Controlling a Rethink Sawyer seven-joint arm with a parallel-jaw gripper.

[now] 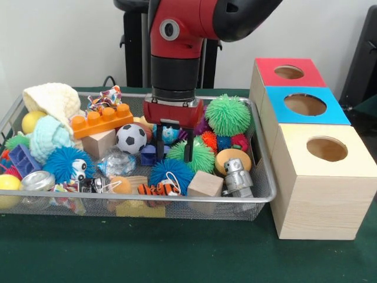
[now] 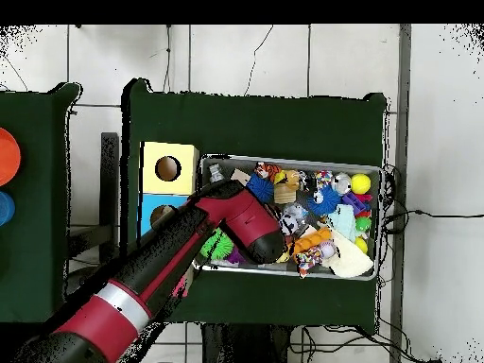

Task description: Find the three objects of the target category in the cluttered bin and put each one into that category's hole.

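My gripper (image 1: 175, 147) hangs low in the wire bin (image 1: 265, 197), near its middle, and is open. A small blue and white globe ball (image 1: 171, 134) lies behind its left finger, and I cannot tell whether the finger touches it. Around it lie a soccer ball (image 1: 131, 138), a green spiky ball (image 1: 197, 156), a larger green spiky ball (image 1: 228, 115) and a blue spiky ball (image 1: 171, 172). To the right stand three boxes with round holes: red-topped (image 1: 288, 72), blue-topped (image 1: 305, 105) and plain wood (image 1: 326, 150). In the overhead view the arm (image 2: 227, 227) covers the gripper.
The bin also holds an orange toy brick (image 1: 101, 119), wooden cubes (image 1: 205, 184), a silver robot toy (image 1: 237, 175), a cream knitted cloth (image 1: 53, 97), yellow balls (image 1: 32, 122) and a striped tiger toy (image 1: 159, 188). From above, the yellow box (image 2: 168, 168) and blue box (image 2: 156, 213) sit left of the bin (image 2: 293, 160).
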